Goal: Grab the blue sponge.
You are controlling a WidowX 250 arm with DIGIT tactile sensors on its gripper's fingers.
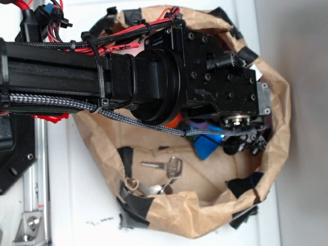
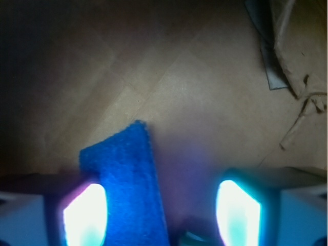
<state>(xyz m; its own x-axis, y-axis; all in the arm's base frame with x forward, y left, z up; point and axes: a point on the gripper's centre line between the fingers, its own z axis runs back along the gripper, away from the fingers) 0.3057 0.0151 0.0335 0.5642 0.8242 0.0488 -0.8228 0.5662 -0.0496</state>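
The blue sponge (image 2: 125, 184) stands between my gripper's (image 2: 161, 218) two fingers in the wrist view, close against the left finger (image 2: 84, 215). A wide gap separates it from the right finger (image 2: 238, 212). The jaws stand wide apart, so the gripper is open. The sponge rests on the brown paper floor. In the exterior view the arm hangs over the paper bag and hides most of the gripper (image 1: 246, 141). Part of the blue sponge (image 1: 207, 146) shows just under the wrist.
The crumpled brown paper bag (image 1: 279, 133) has taped black patches on its rim and surrounds the work area. Keys (image 1: 166, 166) lie on its floor to the left of the sponge. Bits of an orange object (image 1: 174, 121) and a purple object (image 1: 201, 125) peek from under the arm.
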